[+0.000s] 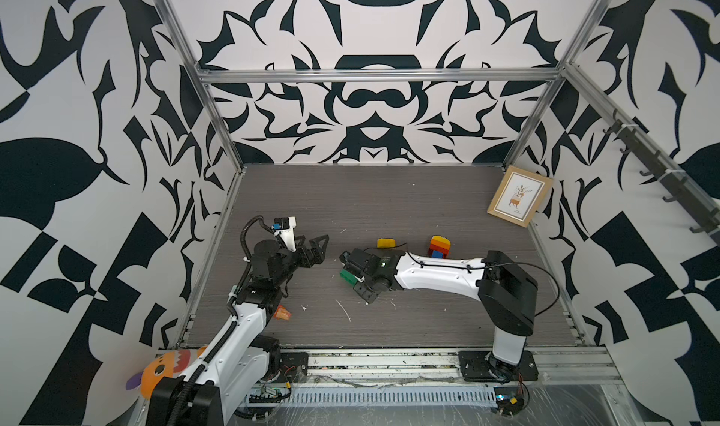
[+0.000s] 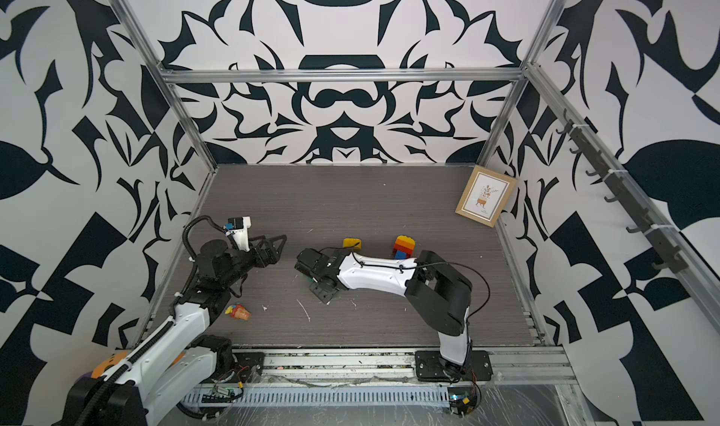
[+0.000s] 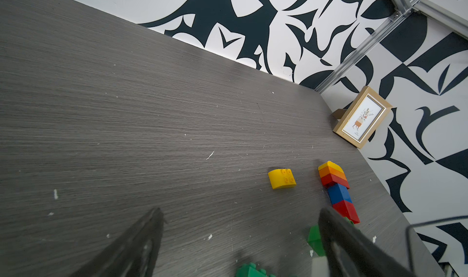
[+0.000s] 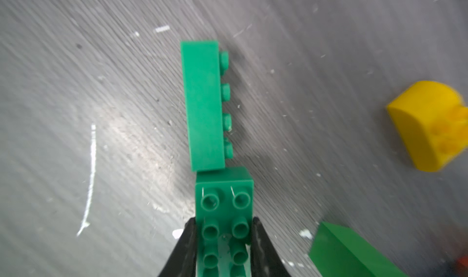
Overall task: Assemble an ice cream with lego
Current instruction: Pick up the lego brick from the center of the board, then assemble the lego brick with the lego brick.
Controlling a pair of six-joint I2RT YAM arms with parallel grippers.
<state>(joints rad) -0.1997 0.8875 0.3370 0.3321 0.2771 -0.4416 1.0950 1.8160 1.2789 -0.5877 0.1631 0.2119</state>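
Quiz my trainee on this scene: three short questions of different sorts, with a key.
1. True or false: the left hand holds a brick.
2. What colour is the brick clamped in the right hand? A red, B green, C blue.
3. In the brick stack, which colour sits between the two red bricks?
Key: 1 false, it is open and empty; 2 B; 3 blue.

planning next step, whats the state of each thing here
left gripper: open, empty
right gripper: shut on green brick
second green brick: on its side, loose
third green brick: loose
yellow dome brick: loose, alone
coloured stack: bricks joined
picture frame: propped up
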